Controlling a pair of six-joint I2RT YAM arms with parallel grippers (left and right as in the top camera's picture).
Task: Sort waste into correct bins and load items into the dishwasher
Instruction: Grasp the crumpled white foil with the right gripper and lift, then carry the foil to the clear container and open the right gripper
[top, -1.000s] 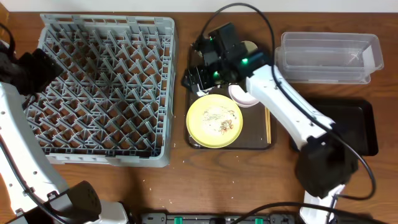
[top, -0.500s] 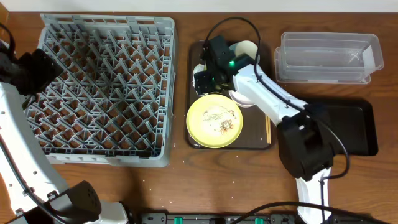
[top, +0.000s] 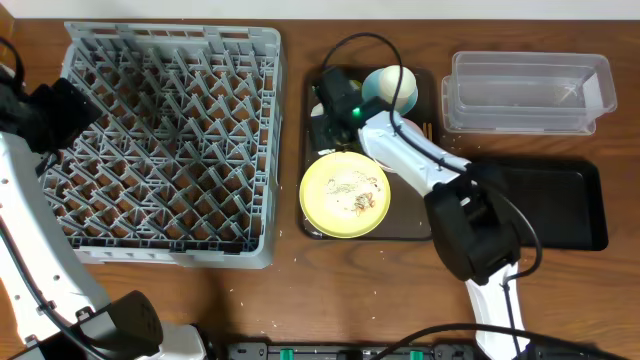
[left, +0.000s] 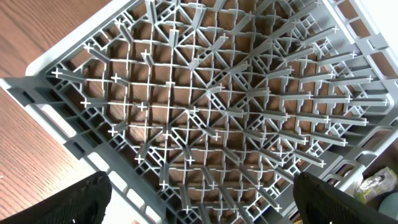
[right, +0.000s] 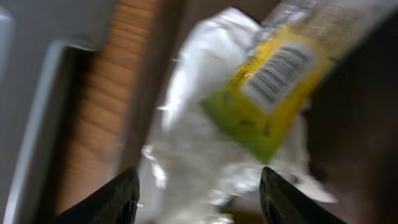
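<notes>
In the right wrist view the yellow-green snack wrapper (right: 267, 81), with crinkled clear-white film (right: 205, 149) below it, lies between the two fingers of my right gripper (right: 199, 199). The jaws stand apart on either side of it. From overhead this gripper (top: 328, 115) sits low over the back left corner of the brown serving tray (top: 420, 225), hiding the wrapper. The pale yellow plate (top: 345, 193) carries beige crumbs. A light blue bowl (top: 388, 88) stands at the tray's back. My left gripper (left: 202, 211) hangs open over the grey dish rack (top: 170, 140).
The clear tub (top: 527, 92) stands at the back right, with the shallow black tray (top: 565, 205) in front of it. My right arm (top: 420, 160) stretches across the serving tray. Bare wooden table lies in front of the rack and trays.
My right gripper has moved slightly right and dropped over the wrapper, its jaws narrowing. The light blue bowl has come further into view. The left arm has not moved.
</notes>
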